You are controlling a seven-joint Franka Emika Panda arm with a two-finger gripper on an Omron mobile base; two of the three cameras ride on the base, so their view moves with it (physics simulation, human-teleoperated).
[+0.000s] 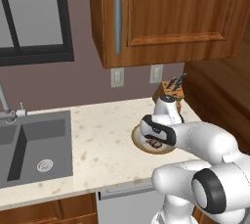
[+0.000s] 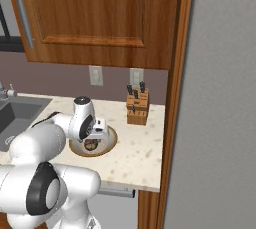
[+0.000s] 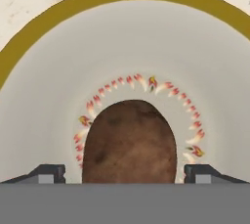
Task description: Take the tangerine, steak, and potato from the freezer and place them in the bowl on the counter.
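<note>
The potato (image 3: 129,142) lies in the bowl (image 3: 44,22) on the counter (image 1: 97,140), between the spread fingertips of the gripper (image 3: 125,174), which stand clear of it and hold nothing. Judged from this, the potato is delivered; no tangerine or steak is visible in the bowl, so those two appear outstanding.

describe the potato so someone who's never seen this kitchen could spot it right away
Find the beige speckled counter between the grey sink and the knife block. A shallow round bowl with a browner rim sits there under the open gripper. The potato lies in its middle: a dull, dark brown oval lump, ringed by the bowl's painted red flecks.
</note>
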